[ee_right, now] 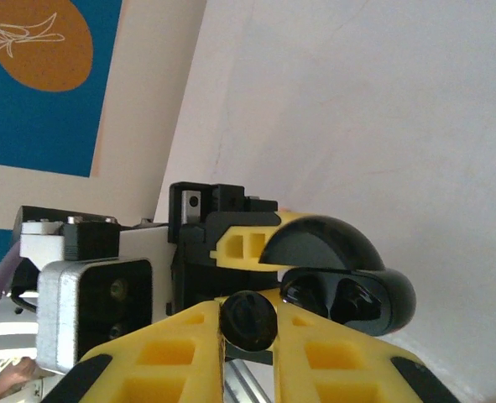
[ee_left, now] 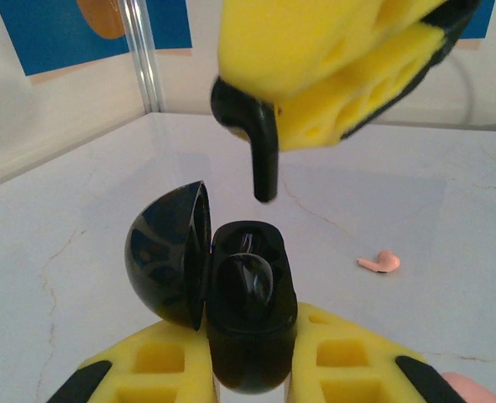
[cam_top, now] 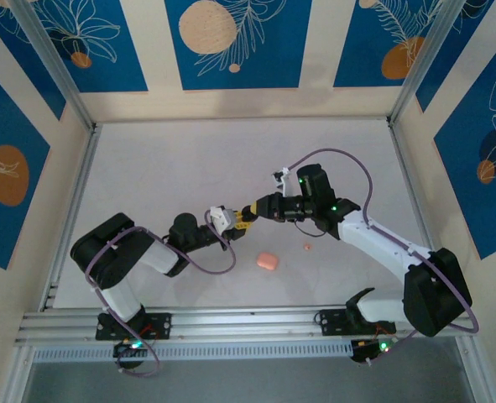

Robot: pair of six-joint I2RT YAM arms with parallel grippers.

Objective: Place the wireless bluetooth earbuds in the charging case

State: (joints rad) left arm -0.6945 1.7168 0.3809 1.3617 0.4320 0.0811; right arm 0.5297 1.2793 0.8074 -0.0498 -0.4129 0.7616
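The case (ee_left: 249, 315) is clamped between the left fingers (ee_left: 172, 365), which are closed against its two sides. It is held off the worktop (cam_top: 189, 159), upright, with its opening turned upward. Its lid (ee_left: 168, 252) is swung open and stands to the left of the body in the left wrist view. The hollow inside the case is dark and glossy, and whether the other earbud sits there cannot be told.

One black earbud (ee_left: 264, 159) is pinched at its bud between the right fingers (ee_right: 164, 353), which are drawn together on it. Its stem hangs straight down past the finger pads. In the left wrist view the stem tip is seen just above the case opening, with a small gap between tip and rim. In the right wrist view the bud (ee_right: 248, 319) is seen end-on between the yellow pads, with the open case (ee_right: 348, 298) just beside it.

In the top view the left arm (cam_top: 122, 252) and the right arm (cam_top: 373, 239) are seen reaching toward each other, so that their fingers meet near the middle of the worktop.

A pink oval piece (cam_top: 267, 261) lies on the worktop nearby, and a pink speck (cam_top: 306, 247) lies a little apart from it.
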